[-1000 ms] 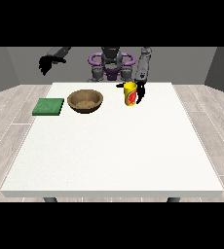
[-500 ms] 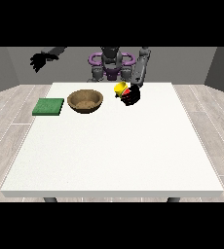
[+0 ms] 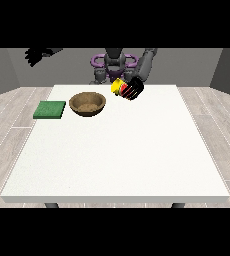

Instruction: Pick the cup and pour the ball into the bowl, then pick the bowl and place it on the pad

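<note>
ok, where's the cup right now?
Front view: the cup is held tipped above the table's far edge, in the hand at the view's right, just right of the wooden bowl.

The hand at the view's right (image 3: pixel 133 89) grips, the other hand (image 3: pixel 35 55) raised.

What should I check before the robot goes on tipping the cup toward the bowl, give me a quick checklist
1. Cup held: ok, the hand at the view's right is wrapped around it, lifted off the table.
2. Cup tilted toward the bowl: ok, it leans to the view's left.
3. Cup mouth over the bowl: not ok, it sits to the bowl's right.
4. Ball in cup: cannot tell, no ball shows.
5. Bowl upright on the table: ok.
6. Pad free for the bowl: ok, nothing lies on it; the hand at the view's left is raised well away.
</note>
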